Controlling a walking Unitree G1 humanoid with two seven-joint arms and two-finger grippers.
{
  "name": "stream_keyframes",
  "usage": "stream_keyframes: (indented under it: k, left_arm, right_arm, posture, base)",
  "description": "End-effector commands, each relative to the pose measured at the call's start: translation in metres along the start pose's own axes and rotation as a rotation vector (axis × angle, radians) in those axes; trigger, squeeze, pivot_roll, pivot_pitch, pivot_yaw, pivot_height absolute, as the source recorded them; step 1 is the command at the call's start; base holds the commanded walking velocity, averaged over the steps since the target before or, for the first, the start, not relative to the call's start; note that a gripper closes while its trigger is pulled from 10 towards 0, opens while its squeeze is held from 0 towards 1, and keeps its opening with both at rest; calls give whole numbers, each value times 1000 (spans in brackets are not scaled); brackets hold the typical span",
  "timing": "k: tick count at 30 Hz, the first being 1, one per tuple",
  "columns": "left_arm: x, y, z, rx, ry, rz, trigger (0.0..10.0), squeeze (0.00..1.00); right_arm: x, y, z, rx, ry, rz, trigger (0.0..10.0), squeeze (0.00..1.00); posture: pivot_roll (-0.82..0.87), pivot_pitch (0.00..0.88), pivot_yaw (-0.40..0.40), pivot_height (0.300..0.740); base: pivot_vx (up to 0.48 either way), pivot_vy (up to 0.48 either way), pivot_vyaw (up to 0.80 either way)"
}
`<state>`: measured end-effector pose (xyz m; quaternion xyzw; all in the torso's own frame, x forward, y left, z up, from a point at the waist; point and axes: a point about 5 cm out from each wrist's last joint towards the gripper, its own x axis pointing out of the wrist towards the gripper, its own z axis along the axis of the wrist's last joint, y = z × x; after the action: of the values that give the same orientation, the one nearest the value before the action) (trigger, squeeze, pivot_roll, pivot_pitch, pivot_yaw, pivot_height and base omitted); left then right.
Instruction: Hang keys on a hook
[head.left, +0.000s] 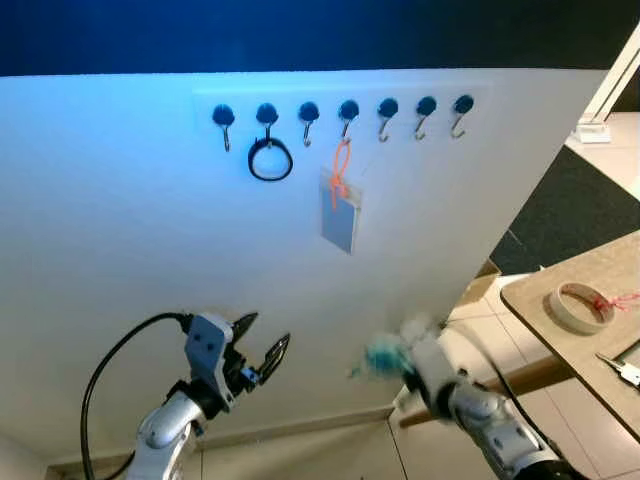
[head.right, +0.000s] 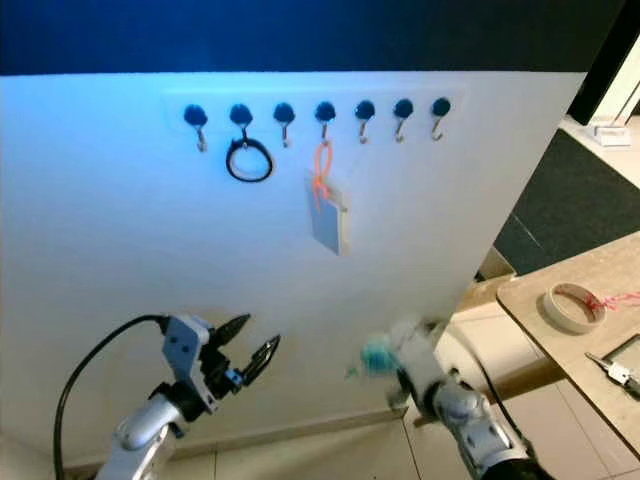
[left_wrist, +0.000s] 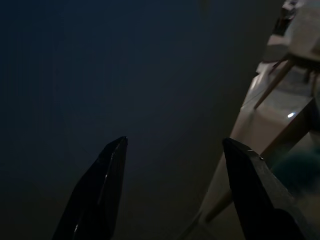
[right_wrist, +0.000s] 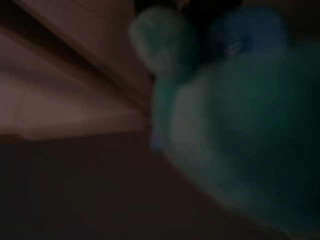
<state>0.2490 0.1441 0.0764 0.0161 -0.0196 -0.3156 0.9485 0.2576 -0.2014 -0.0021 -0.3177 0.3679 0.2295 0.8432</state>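
Facing a white wall, well above both grippers, with a row of seven hooks near its top. Off to the right of the right gripper, a wooden table carrying a roll of tape and, at its edge, a small metal item too small to identify. Hanging from the fourth hook, above and between the grippers, a card on an orange cord; from the second hook, straight above the left gripper, a black loop. Left gripper raised low before the wall, fingers spread wide, empty. At the right gripper's tip, blurred, a teal fluffy keyring, apparently the keys, well below the hooks; grip unclear.
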Motion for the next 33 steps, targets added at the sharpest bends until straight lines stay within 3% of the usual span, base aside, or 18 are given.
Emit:
stream_keyframes:
  k: [1,5,10,14,16,19,20,22,23,25,26,29,30,32,33]
  left_arm:
    - [-2,-3,-5,24,50,-39,10000,0]
    - [-2,-6,-7,36,68,-55,10000,0]
    - [-2,-12,-10,44,90,-80,10000,0]
    - [-1,-14,-11,51,99,-97,10000,0]
    - [-1,-16,-12,70,114,-129,10000,0]
    - [1,-21,-14,67,134,-168,10000,0]
    - [1,-21,-14,67,134,-168,10000,0]
    - [4,-26,-15,57,143,-191,10000,0]
    - [4,-26,-15,57,143,-191,10000,0]
    - [6,-29,-15,49,146,-207,10000,0]
    - [6,-29,-15,49,146,-207,10000,0]
    - [10,-35,-11,26,130,-226,10000,0]
    - [10,-35,-11,26,130,-226,10000,0]
    - [11,-36,-9,10,124,-236,10000,0]
    - [11,-36,-9,10,124,-236,10000,0]
  right_arm:
    - [1,-2,-14,-26,109,-70,10000,0]
    - [1,-6,-13,1,133,-139,10000,0]
    - [5,-10,-13,-30,168,-214,10000,0]
    - [7,-7,-13,37,170,-207,10000,0]
    - [8,-7,-11,127,151,-220,10000,0]
    - [10,-5,-2,406,93,-208,10000,0]
    - [10,-5,-2,406,93,-208,10000,0]
    - [13,-2,8,632,37,-164,10000,0]
    - [13,-2,8,632,37,-164,10000,0]
    - [15,3,18,892,-14,-91,10000,0]
    - [15,3,18,892,-14,-91,10000,0]
    - [17,19,31,1338,-32,121,10000,0]
    - [17,19,31,1338,-32,121,10000,0]
    - [17,29,39,1555,-34,258,10000,0]
    - [17,29,39,1555,-34,258,10000,0]
  posture:
    - [36,82,-47,740]
    - [37,82,-48,740]
    - [38,81,-49,740]
    - [37,81,-49,740]
    - [37,80,-50,740]
    - [35,80,-49,740]
    - [35,80,-49,740]
    - [32,80,-50,740]
    - [32,80,-50,740]
    - [32,81,-51,740]
    - [32,81,-51,740]
    - [31,80,-54,740]
    - [31,80,-54,740]
    - [32,80,-55,740]
    - [32,80,-55,740]
  base:
    - [0,0,0]
    - [0,0,0]
    - [0,0,0]
    - [0,0,0]
    - [0,0,0]
    - [0,0,0]
    - [0,0,0]
    - [0,0,0]
    - [0,0,0]
    - [0,0,0]
    - [0,0,0]
    - [0,0,0]
    - [0,0,0]
    - [0,0,0]
    - [0,0,0]
